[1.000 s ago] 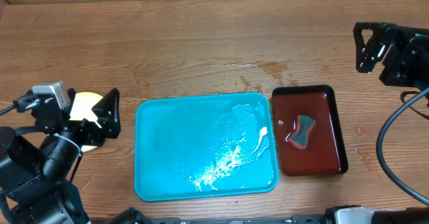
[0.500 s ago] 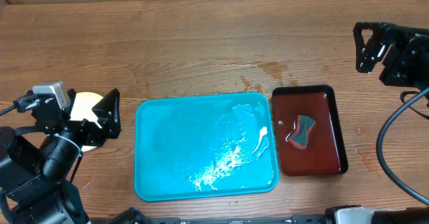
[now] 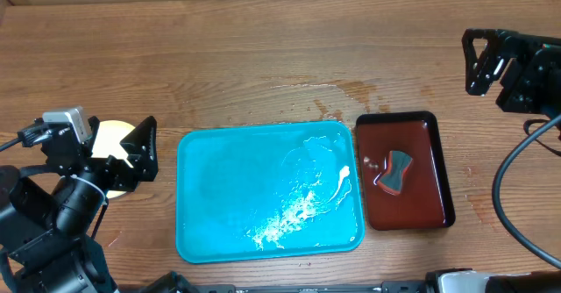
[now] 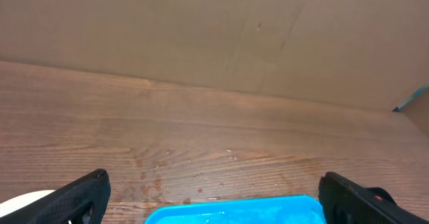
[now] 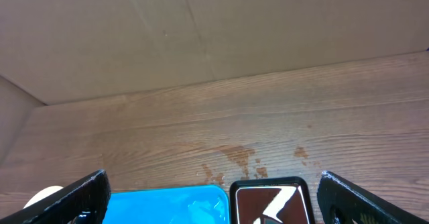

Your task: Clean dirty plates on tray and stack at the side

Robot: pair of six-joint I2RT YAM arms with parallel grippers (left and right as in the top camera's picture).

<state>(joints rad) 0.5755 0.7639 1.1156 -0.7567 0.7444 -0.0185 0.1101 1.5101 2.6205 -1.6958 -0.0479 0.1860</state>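
Observation:
The turquoise tray (image 3: 219,196) lies mid-table and holds only white foam and water (image 3: 298,207), no plate. A pale yellow plate (image 3: 107,138) rests on the table left of it, mostly hidden under my left arm; I cannot tell whether others lie beneath it. My left gripper (image 3: 140,153) hovers over that plate, open and holding nothing. In the left wrist view its fingertips (image 4: 80,196) frame the tray's far edge (image 4: 234,210). My right gripper (image 3: 474,63) stands open and holding nothing at the far right, away from the tray. The right wrist view looks past it onto the tray's corner (image 5: 174,207).
A dark red-brown tray (image 3: 434,183) with a black rim sits against the turquoise tray's right side, with a grey sponge (image 3: 395,171) in it. Wet patches (image 3: 346,91) mark the wood behind both trays. A cardboard wall (image 4: 201,29) closes the back.

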